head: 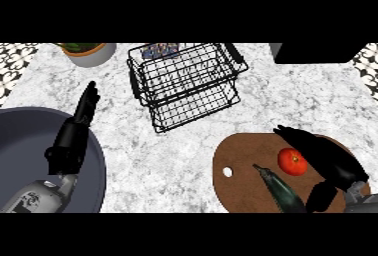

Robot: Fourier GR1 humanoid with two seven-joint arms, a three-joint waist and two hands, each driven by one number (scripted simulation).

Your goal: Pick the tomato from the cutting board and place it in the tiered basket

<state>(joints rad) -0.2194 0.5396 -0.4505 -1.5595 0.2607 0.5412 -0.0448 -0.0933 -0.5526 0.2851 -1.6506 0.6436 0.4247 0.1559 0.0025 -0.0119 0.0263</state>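
lying on marble counter (310, 95): cutting board (244, 165), tomato (293, 161) beside open, empty right-hand fingers (299, 134)

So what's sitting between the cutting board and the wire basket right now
Nothing: in the head view, only bare marble counter separates the cutting board from the tiered basket.

The setting was a kitchen. A marble-patterned counter (184, 150) carried a wooden cutting board (244, 185) with a tomato (292, 161) and a zucchini (283, 192), a black wire tiered basket (188, 85), and a potted plant (87, 51). Patterned tiles (15, 62) showed at the far corners.
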